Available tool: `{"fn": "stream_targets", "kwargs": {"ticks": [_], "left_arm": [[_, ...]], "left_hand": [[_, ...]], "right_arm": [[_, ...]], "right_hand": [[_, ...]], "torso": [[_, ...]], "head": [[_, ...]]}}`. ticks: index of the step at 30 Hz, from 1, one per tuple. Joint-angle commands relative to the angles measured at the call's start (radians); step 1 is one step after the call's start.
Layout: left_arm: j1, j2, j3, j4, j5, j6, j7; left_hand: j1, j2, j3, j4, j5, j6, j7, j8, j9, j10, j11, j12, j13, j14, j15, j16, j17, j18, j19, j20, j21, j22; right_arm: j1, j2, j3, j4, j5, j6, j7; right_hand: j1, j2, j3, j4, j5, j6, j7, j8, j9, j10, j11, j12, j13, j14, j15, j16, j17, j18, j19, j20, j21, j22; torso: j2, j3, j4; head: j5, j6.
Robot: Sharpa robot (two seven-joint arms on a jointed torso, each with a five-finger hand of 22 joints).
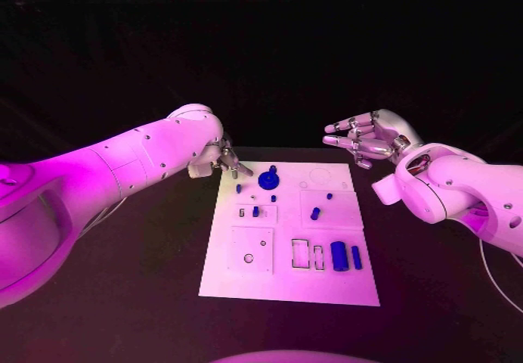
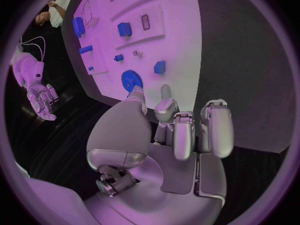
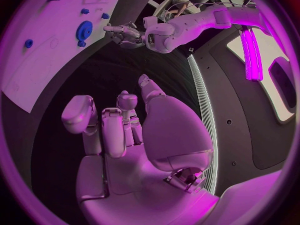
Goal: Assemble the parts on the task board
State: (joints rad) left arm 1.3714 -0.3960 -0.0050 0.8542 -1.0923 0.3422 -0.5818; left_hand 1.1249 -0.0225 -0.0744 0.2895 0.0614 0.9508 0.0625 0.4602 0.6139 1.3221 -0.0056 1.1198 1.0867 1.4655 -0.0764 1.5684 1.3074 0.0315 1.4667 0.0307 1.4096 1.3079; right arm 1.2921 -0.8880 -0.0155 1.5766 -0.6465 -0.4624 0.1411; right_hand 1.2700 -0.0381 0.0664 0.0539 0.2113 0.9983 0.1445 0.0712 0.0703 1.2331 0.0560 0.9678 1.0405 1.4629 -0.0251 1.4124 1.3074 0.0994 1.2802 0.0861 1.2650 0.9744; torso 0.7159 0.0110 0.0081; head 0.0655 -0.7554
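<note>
The white task board (image 1: pixel 289 276) lies in the middle of the black table. A blue gear (image 1: pixel 269 181) sits near its far edge, with a small blue piece (image 1: pixel 273 169) just beyond it. A thick blue cylinder (image 1: pixel 340 255) and a slim blue bar (image 1: pixel 357 257) lie at the near right. Small blue pieces (image 1: pixel 315 214) dot the middle. My left hand (image 1: pixel 226 160) hovers at the board's far left corner, empty, its thumb reaching toward the gear (image 2: pixel 131 79). My right hand (image 1: pixel 370 136) hangs past the far right corner with loosely bent fingers, holding nothing.
Empty rectangular recesses (image 1: pixel 300 253) and a round hole (image 1: pixel 249 258) mark the board's near half. Bare black table (image 1: pixel 131 302) spreads on both sides of the board. A thin white cable (image 1: pixel 496 280) runs along the right side.
</note>
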Motion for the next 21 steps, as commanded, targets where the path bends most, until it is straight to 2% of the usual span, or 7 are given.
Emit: {"fn": "stream_targets", "kwargs": {"ticks": [1,10,14,21], "left_arm": [[-0.003,0.004,-0.001,-0.002,-0.001,0.059,0.012],[-0.007,0.000,-0.003,0.005,0.001,0.090,0.004],[-0.008,-0.002,-0.003,0.010,0.001,0.094,0.001],[-0.009,-0.005,-0.003,0.014,0.001,0.100,-0.002]], "left_hand": [[0.013,0.004,-0.003,0.000,-0.003,0.006,-0.001,0.002,-0.002,0.000,-0.005,0.006,0.001,0.105,0.005,0.002,0.263,0.012,0.037,0.007,0.004,0.130],[0.030,0.016,0.001,-0.002,-0.003,0.015,-0.004,0.006,-0.003,0.002,-0.007,0.010,0.004,0.105,0.003,0.002,0.263,0.011,0.039,0.005,0.006,0.133],[0.040,0.019,0.003,-0.002,-0.003,0.022,-0.007,0.011,-0.001,0.004,-0.009,0.013,0.006,0.105,0.001,0.002,0.263,0.011,0.040,0.004,0.008,0.135],[0.049,0.022,0.005,-0.002,-0.003,0.028,-0.009,0.018,0.003,0.007,-0.012,0.017,0.010,0.105,-0.001,0.002,0.263,0.010,0.042,0.003,0.012,0.139]], "right_arm": [[-0.001,0.002,0.000,0.000,0.003,0.015,0.004],[-0.001,0.002,0.000,0.000,-0.002,0.018,0.003],[-0.001,0.002,0.000,-0.001,-0.002,0.019,0.002],[-0.001,0.002,0.000,-0.002,-0.002,0.019,0.002]], "right_hand": [[0.000,0.008,-0.005,-0.001,-0.001,-0.009,0.000,0.002,-0.001,-0.006,0.000,0.000,0.000,0.052,0.006,-0.003,0.013,0.018,-0.006,0.001,-0.004,-0.001],[0.000,0.008,-0.005,-0.001,-0.001,-0.009,0.000,0.002,-0.001,-0.006,0.000,0.000,0.000,0.052,0.006,-0.003,0.013,0.018,-0.006,0.001,-0.004,-0.001],[0.001,0.009,-0.005,-0.002,0.000,-0.009,0.000,0.002,-0.001,-0.006,0.000,0.000,0.000,0.052,0.006,-0.004,0.013,0.018,-0.006,0.001,-0.005,-0.001],[0.002,0.010,-0.004,-0.002,0.000,-0.009,0.000,0.002,-0.001,-0.007,0.000,0.000,-0.001,0.052,0.006,-0.004,0.013,0.018,-0.006,0.001,-0.005,-0.001]], "torso": [[0.000,0.0002,0.0000],[0.000,0.0009,0.0000],[0.000,0.0002,-0.0001],[0.000,0.0013,-0.0001]], "head": [[0.003,-0.001],[0.006,-0.006],[0.008,-0.006],[0.010,-0.006]]}}
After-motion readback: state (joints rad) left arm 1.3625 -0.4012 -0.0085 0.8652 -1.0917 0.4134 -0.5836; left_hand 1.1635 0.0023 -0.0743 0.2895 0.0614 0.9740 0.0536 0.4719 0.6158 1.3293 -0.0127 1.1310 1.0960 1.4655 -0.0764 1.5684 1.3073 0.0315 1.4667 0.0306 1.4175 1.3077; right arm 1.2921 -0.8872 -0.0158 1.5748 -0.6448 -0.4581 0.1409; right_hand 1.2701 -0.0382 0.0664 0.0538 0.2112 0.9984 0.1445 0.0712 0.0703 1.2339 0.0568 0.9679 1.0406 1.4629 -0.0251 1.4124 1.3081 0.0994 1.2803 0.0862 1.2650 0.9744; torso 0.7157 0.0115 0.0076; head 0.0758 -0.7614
